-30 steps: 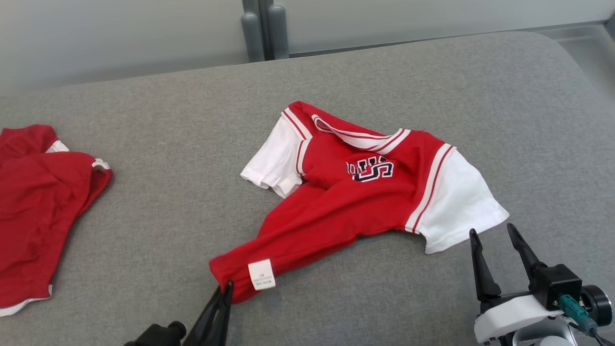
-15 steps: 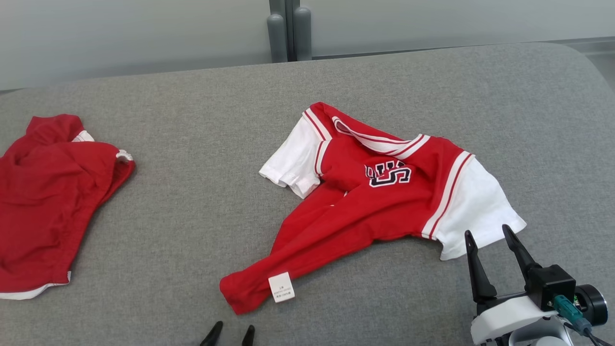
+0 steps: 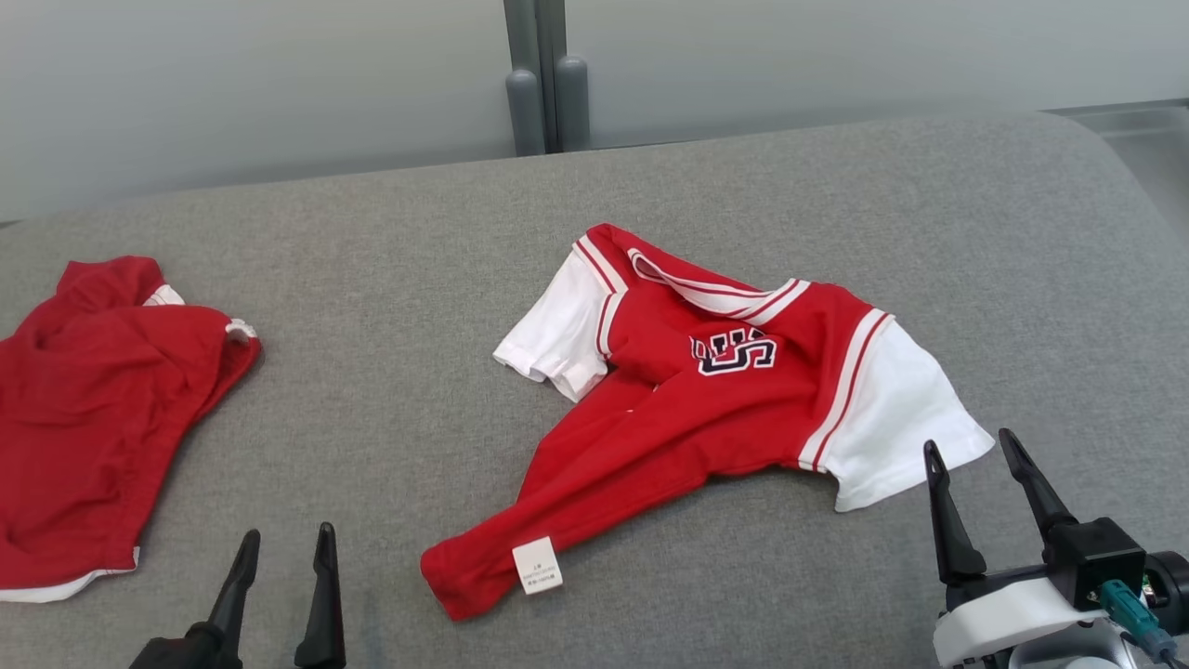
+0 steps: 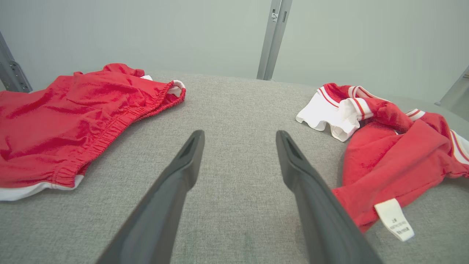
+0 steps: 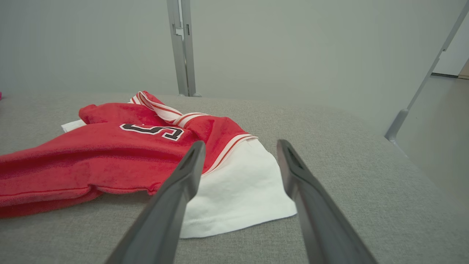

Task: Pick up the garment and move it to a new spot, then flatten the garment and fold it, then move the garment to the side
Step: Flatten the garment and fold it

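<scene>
The garment (image 3: 706, 409), a red jersey with white sleeves and dark letters on the chest, lies crumpled on the grey padded surface (image 3: 390, 279). Its bunched hem with a white label points toward me. My left gripper (image 3: 286, 544) stands open to the left of that hem, apart from it, with nothing between its fingers. In the left wrist view the left gripper (image 4: 240, 134) points at bare surface, with the garment (image 4: 395, 154) on the right. My right gripper (image 3: 968, 442) is open just in front of the white right sleeve. The right wrist view has the right gripper (image 5: 240, 143) framing that sleeve of the garment (image 5: 128, 154).
Another red piece of clothing (image 3: 93, 418) with white trim lies at the left edge of the surface and appears in the left wrist view (image 4: 73, 117). Two grey posts (image 3: 539, 102) rise behind the surface. The surface's rounded corner (image 3: 1115, 158) is at the back right.
My left gripper has let go of the garment's hem, opened, and moved away to the left. The hem now lies on the surface. The head camera has shifted.
</scene>
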Robot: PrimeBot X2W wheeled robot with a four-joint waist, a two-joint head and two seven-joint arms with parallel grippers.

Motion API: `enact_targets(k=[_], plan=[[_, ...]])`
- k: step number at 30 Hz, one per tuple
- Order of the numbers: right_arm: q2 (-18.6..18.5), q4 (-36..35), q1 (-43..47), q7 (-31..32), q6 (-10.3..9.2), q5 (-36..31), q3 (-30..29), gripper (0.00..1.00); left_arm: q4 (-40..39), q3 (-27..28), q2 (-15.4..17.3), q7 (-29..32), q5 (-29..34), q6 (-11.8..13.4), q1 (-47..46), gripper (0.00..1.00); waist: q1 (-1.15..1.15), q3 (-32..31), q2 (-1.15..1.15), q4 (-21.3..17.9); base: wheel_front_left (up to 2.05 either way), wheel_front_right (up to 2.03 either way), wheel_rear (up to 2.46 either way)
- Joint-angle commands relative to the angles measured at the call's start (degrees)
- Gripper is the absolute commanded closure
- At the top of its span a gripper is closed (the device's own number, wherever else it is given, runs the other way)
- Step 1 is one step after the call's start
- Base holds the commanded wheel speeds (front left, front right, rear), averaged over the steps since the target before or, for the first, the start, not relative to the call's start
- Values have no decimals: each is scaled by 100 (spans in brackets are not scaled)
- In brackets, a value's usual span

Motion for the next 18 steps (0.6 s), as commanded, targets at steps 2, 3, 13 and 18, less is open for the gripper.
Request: enact_targets(k=[2,3,13,18], plan=[[-59,-97,106,-19,-6,-45,-42,0,-169,140,-50,-16,105,-3,104,0,0,-203,0,-55,0,0,0],[-82,-123,127,-19,-6,-47,-50,0,-226,189,-68,-16,156,-17,124,0,0,-253,0,-71,0,0,0],[-289,-41,32,-19,-6,-63,-29,0,-204,546,-47,-16,325,-113,46,0,0,-438,0,-228,0,0,0],[-350,241,-16,-19,-7,-72,51,0,-1,417,67,-17,343,-146,-50,0,0,-431,0,-188,0,0,0]])
